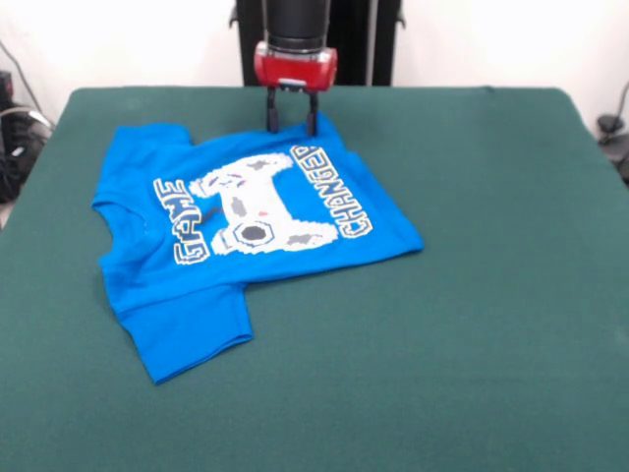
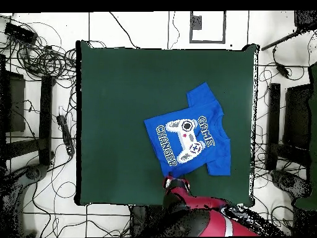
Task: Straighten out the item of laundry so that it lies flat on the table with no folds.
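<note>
While we have the gripper [image 1: 292, 125] down at the far edge of the shirt [image 1: 246, 236], what matters most is how the cloth lies from the jaws: nearly all of it spreads away from them toward the near side of the table [image 1: 472, 324], with the print face up. In the front view the two dark fingers [image 1: 272, 110] stand a little apart, straddling the shirt's far side edge near the hem corner; we cannot tell whether any cloth is pinched between them. The shirt's long axis, collar to hem, runs across our view, collar at the left, hem at the right by "CHANGER". From overhead the shirt [image 2: 189, 137] sits in the table's [image 2: 111, 111] right half, close to the robot's side, with the gripper [image 2: 176, 183] touching its nearest edge. We judge the lower body is still folded under, since the hem looks short and slanted, so any pull should go along that axis.
</note>
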`<move>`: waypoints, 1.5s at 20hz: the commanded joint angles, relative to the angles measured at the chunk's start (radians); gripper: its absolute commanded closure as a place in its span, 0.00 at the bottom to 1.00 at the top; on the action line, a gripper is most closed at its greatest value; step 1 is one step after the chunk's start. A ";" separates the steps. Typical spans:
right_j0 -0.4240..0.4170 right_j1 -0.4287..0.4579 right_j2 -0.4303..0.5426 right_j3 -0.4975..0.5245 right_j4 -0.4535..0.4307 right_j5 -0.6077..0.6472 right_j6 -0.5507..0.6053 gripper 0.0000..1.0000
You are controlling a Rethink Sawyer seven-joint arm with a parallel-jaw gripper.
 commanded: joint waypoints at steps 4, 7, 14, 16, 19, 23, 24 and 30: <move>-0.068 -0.022 0.014 0.109 -0.052 0.165 0.073 0.00; -0.093 -0.074 0.025 0.141 -0.065 0.195 0.061 0.00; -0.114 -0.148 0.049 0.169 -0.076 0.260 0.052 0.00; -0.123 -0.179 0.068 0.173 -0.072 0.295 0.048 0.00; -0.142 -0.272 0.104 0.195 -0.052 0.379 0.029 0.00; -0.167 -0.346 0.151 0.181 -0.030 0.465 0.002 0.00; -0.170 -0.348 0.157 0.164 -0.030 0.478 -0.004 0.00; -0.220 -0.336 0.198 0.064 -0.057 0.539 -0.048 0.00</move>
